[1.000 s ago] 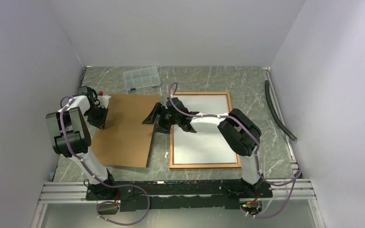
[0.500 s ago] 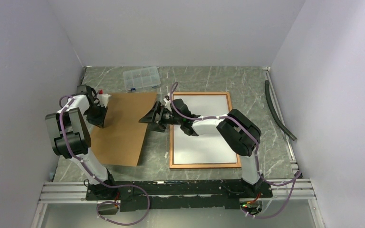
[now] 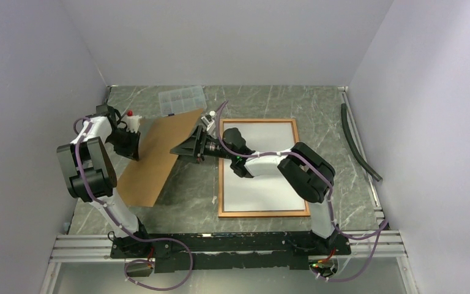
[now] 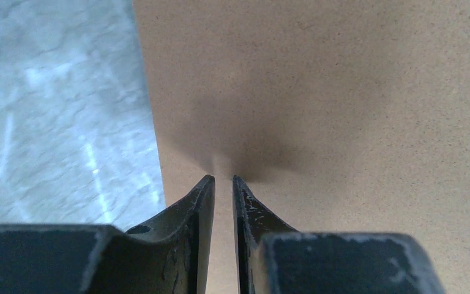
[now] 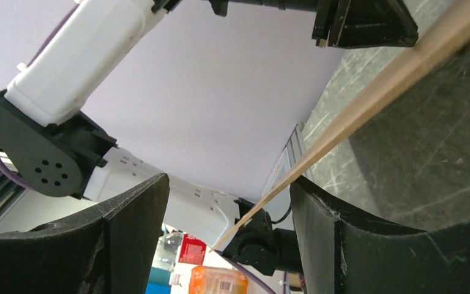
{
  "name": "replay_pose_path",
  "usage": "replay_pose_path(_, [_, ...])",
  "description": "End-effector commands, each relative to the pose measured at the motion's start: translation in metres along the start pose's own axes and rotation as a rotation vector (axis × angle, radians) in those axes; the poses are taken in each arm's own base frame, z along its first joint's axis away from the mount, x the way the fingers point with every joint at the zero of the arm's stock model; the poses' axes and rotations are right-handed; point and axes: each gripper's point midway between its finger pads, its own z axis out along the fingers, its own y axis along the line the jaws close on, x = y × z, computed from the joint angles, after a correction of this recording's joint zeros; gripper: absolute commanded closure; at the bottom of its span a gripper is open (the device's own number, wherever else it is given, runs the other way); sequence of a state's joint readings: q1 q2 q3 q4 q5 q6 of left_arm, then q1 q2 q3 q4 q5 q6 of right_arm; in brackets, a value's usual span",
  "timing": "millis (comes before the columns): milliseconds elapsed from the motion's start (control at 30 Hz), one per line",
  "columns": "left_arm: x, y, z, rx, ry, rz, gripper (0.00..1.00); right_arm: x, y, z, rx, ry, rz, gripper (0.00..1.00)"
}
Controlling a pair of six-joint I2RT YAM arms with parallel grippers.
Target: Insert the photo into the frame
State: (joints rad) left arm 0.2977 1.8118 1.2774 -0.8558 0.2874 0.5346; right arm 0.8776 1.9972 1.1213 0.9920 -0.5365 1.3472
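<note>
Since the earlier frames the brown backing board (image 3: 153, 159) had tipped up steeply on its right side, so from above it looked far narrower, and its raised edge had swung left, well clear of the frame (image 3: 263, 214). With it the right gripper (image 3: 186, 149) had travelled left and a little toward the far edge of the bench (image 3: 269, 98). That gripper's jaws stood wide apart in the right wrist view (image 5: 227, 184); the board's thin edge (image 5: 391, 95) ran slantwise between them, close against one finger, and nothing was clamped. At the board's left edge, near the left side of the bench, the left gripper (image 3: 128, 144) was all but closed. Its own camera showed the two fingers (image 4: 205, 190) over the face of the brown sheet (image 4: 343, 92) with only a narrow slit between them. Right of the bench's centre the frame lay flat, its reddish-orange border showing all round, and the right arm reached across it from right to left. Inside it lay the photo (image 3: 257, 193), plain white side up, with no printed side in sight. A clear plastic compartment box (image 3: 183, 100) sat near the far edge, just beyond the board's upper corner, and a dark hose (image 3: 358, 141) lay along the right edge.
</note>
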Motion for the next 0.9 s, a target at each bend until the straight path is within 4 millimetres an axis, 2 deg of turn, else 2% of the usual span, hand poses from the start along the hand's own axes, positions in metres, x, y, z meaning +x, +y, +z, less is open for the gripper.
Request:
replay_pose_path(0, [0.025,-0.086,0.013,0.401,0.090,-0.112,0.76,-0.003,0.051,0.005,-0.130,-0.013,-0.075,0.24])
replay_pose_path(167, [0.022,-0.090,0.006,0.418,0.075,-0.107,0.77,-0.005,0.038,-0.013,-0.018,-0.051,-0.063,0.24])
replay_pose_path(267, [0.021,-0.090,0.003,0.422,0.072,-0.107,0.78,-0.009,0.025,-0.029,0.086,-0.083,-0.045,0.28])
replay_pose_path(333, [0.019,-0.091,0.001,0.420,0.064,-0.108,0.78,-0.014,0.024,-0.042,0.154,-0.127,-0.058,0.40])
replay_pose_path(433, [0.012,-0.093,-0.007,0.423,0.040,-0.100,0.77,-0.015,0.009,-0.055,0.268,-0.156,-0.067,0.56])
replay_pose_path(600, [-0.002,-0.097,-0.024,0.427,-0.008,-0.080,0.72,-0.016,-0.009,-0.058,0.353,-0.140,-0.011,0.92])
replay_pose_path(667, [-0.008,-0.097,-0.035,0.411,-0.038,-0.053,0.67,-0.017,-0.012,-0.056,0.381,-0.130,0.008,1.00])
replay_pose_path(733, [-0.017,-0.096,-0.053,0.381,-0.079,-0.016,0.57,-0.019,-0.010,-0.056,0.400,-0.135,0.022,1.00])
replay_pose_path(867, [-0.040,-0.102,-0.107,0.311,-0.231,0.120,0.40,-0.032,0.009,-0.061,0.402,-0.189,0.046,1.00])
